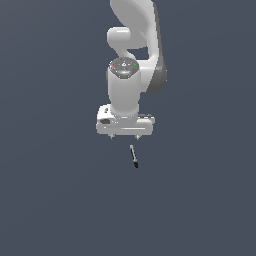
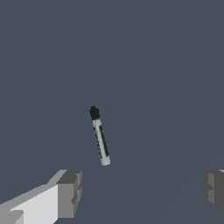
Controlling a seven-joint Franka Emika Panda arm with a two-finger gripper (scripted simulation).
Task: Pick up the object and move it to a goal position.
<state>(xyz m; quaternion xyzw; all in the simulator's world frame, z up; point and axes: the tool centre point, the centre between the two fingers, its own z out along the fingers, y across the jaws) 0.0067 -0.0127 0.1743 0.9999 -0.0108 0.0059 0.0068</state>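
Exterior view: the arm is hanging down the middle of the frame, wrist pointing straight down, the pincer (image 1: pixel 125 136) sitting just above centre. Only the two short fingertip stubs are showing under the white hand body, set well apart.

The object (image 1: pixel 133 156), a thin pen-like rod, is lying just below the pincer in the frame, a little toward the exterior view's right, slanting down to the right with its dark tip at the lower end. It is lying flat on the plain grey worktop (image 1: pixel 50 200). Nothing is touching it.

Wrist view: the object (image 2: pixel 100 138) is showing near mid-frame, greyish shaft with a black tip at the upper end, tilted slightly off vertical. The two fingers are standing at the lower corners of the frame, one finger (image 2: pixel 69 193) at lower left and the other at the far lower right edge, so the pincer (image 2: pixel 140 190) is gaping wide and holding nothing. The rod is lying beyond the gap, not between the fingers.

Progress, as a judgement: early stage. No grasp is made and the rod is not lifted. Still to do: centring over the rod, descending, closing, lifting, carrying. No goal marker is showing in either view, so where it must go I cannot tell.
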